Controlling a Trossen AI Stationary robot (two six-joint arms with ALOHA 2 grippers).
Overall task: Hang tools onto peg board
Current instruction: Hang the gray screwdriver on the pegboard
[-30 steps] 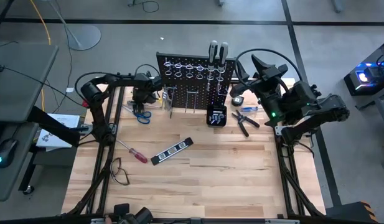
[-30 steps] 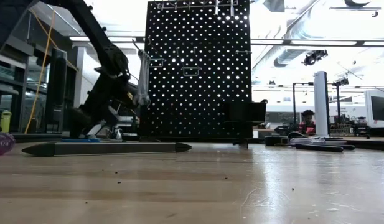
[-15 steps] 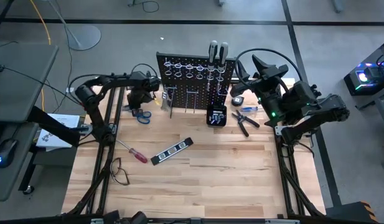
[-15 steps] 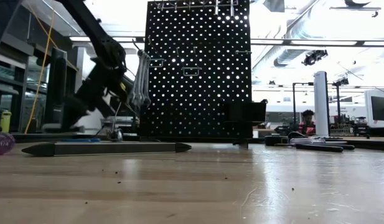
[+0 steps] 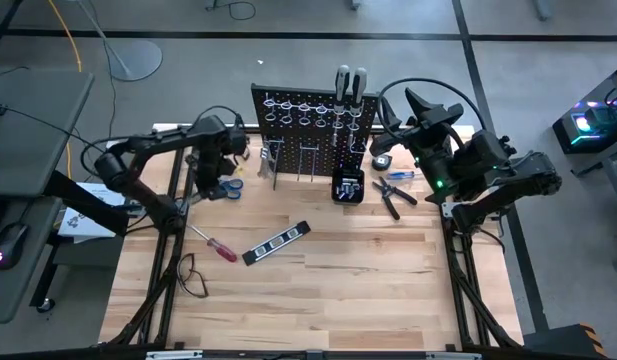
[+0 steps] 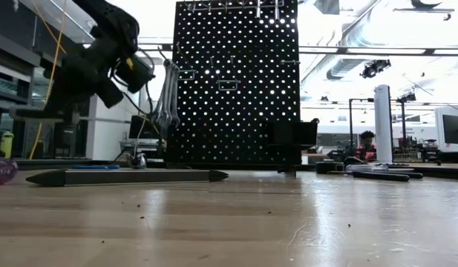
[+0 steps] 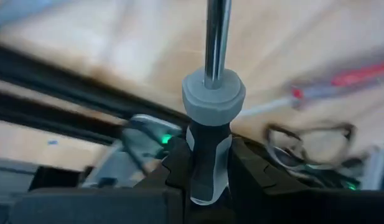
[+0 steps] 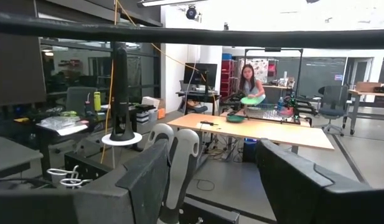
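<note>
My left gripper (image 5: pixel 211 158) is raised beside the left end of the black peg board (image 5: pixel 308 120) and is shut on a grey-and-black-handled screwdriver (image 7: pixel 210 124). Silver wrenches (image 6: pixel 168 95) hang from the board's left part. Blue-handled scissors (image 5: pixel 226 184) lie below my left gripper. A red-handled screwdriver (image 5: pixel 216 246) lies nearer the front. Dark pliers (image 5: pixel 391 195) and a blue screwdriver (image 5: pixel 400 174) lie right of the board. My right gripper (image 5: pixel 413 105) is open and empty, held high at the board's right end. My left gripper pinches the screwdriver's black-and-grey handle (image 7: pixel 207 158) between its two fingers (image 7: pixel 176 165), behind the grey collar (image 7: pixel 213 93). The fingers lie along the tool, and the steel shaft (image 7: pixel 216 31) runs on past the fingertips. The screwdriver is lifted clear of the table.
A small black box (image 5: pixel 348 187) stands in front of the board. A long black bar (image 5: pixel 278 242) lies mid-table and shows in the low view (image 6: pixel 125 176). Clear glasses (image 5: pixel 191 277) lie at the near left. A person shows in the room beyond (image 8: pixel 246 78).
My left gripper has risen from the table beside the board's left end and moved a little toward the table's left edge, tipping as it rose. The right arm has kept still.
</note>
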